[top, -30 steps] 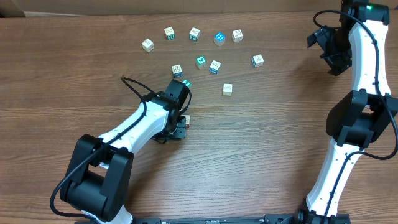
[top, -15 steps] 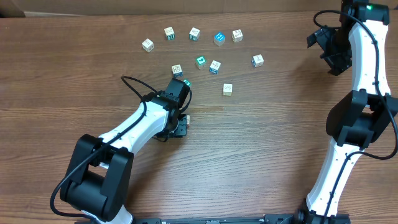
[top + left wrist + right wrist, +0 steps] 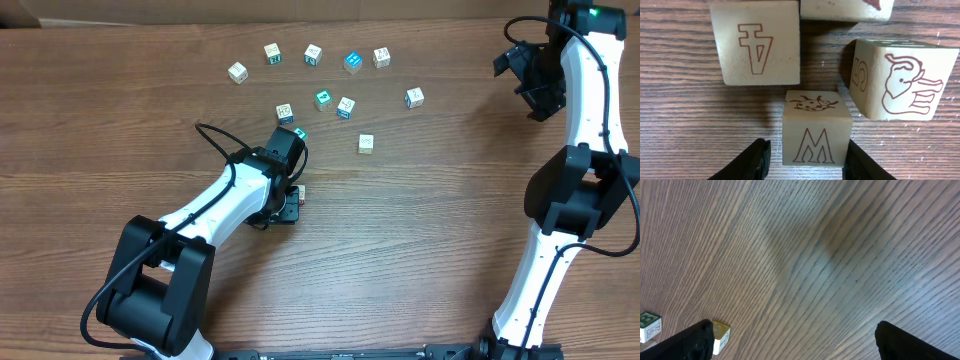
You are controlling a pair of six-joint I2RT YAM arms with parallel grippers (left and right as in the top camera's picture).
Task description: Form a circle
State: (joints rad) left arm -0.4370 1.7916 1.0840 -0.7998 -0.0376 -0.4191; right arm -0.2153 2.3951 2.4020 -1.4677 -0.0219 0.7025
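- Closest in, the left fingers straddle the M cube, partly open. A sliver of worktop shows on one side, the other finger sits at the cube's edge, and nothing looks clamped.
- The M cube belongs to the circle, a tight ring of four pale wooden cubes. It also takes in the 4 cube, the elephant cube and a fourth cube cut off by the frame.
- From overhead, the ring lies under the left wrist, near the middle of the worktop.
- These cubes look light, stiff and hard, unlikely to break. Their smooth faces would probably slide on the boards.
- The best hold is square on two opposite flat faces. The narrow gaps between neighbours leave little room for a finger.
- The worktop is brown wood-grain, flat and dry-looking.
- Farther off, loose cubes, some teal-faced, lie scattered well apart from the ring.
- At the far right edge, the right fingers are spread wide above bare boards, holding nothing.
- Little of the room shows.
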